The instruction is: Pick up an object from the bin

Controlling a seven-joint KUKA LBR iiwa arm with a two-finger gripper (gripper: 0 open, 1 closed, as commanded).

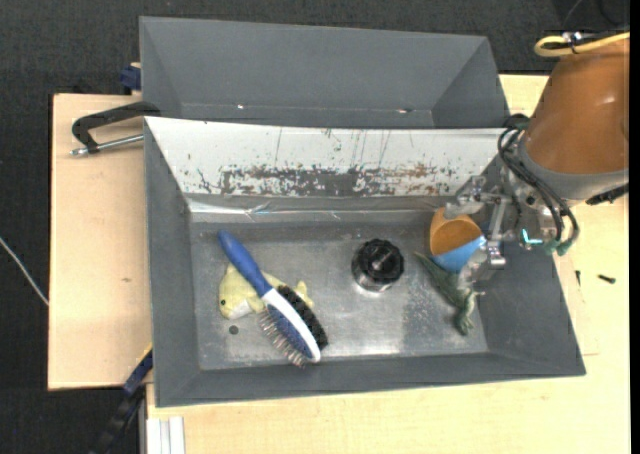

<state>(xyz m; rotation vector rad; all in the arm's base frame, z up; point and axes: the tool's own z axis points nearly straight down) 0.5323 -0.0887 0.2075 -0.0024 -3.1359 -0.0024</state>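
Observation:
My gripper (497,225) is at the bin's right side, low over the floor. Right against its left side is an orange and blue rounded thing (455,240); I cannot make out whether it is gripped. Just below the two, a dark green, thin, long-limbed thing (458,299) lies on the bin floor. A black round knob-like thing (377,263) sits in the middle of the bin, apart from the gripper.
At the left of the bin floor a brush (272,299) with a blue handle and dark bristles lies aslant over a pale yellow soft thing (236,295). The arm with its orange cover comes in over the right rim.

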